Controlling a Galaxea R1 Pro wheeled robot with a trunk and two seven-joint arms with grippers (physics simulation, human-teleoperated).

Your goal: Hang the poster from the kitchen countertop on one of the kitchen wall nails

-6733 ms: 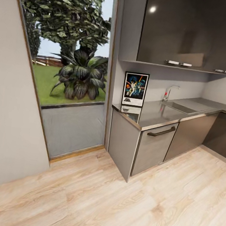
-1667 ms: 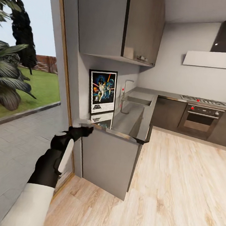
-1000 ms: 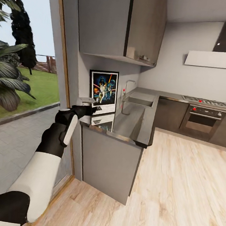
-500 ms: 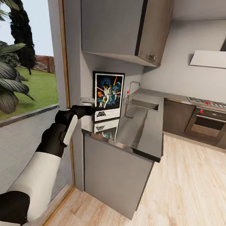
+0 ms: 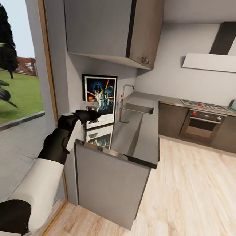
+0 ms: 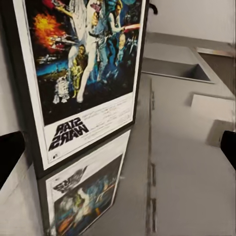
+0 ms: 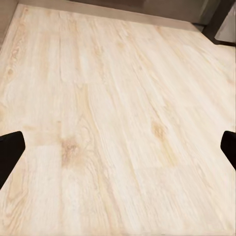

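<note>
The poster (image 5: pixel 98 95) stands upright on the kitchen countertop (image 5: pixel 139 138), leaning against the wall at the counter's window end, and the glossy slab mirrors it. My left gripper (image 5: pixel 91 115) reaches over the counter's corner to the poster's lower left part. In the left wrist view the poster (image 6: pixel 83 73) is close in front of the left gripper (image 6: pixel 118 152), which is open, its fingertips (image 6: pixel 10 158) spread wide and holding nothing. My right gripper (image 7: pixel 118 150) hangs open over the wooden floor (image 7: pixel 113 113). The wall nails are out of view.
A sink (image 5: pixel 137 108) with a thin tap (image 5: pixel 124 91) lies beyond the poster. An upper cabinet (image 5: pixel 107 21) hangs above it. An oven (image 5: pixel 202 127), hob (image 5: pixel 200 104) and hood (image 5: pixel 216 62) line the far wall. A glass door (image 5: pixel 15 84) is at the left.
The head view has swung, shifting the whole picture. My left gripper rose from the counter's corner edge and now overlaps the poster's lower left part. The poster has not moved.
</note>
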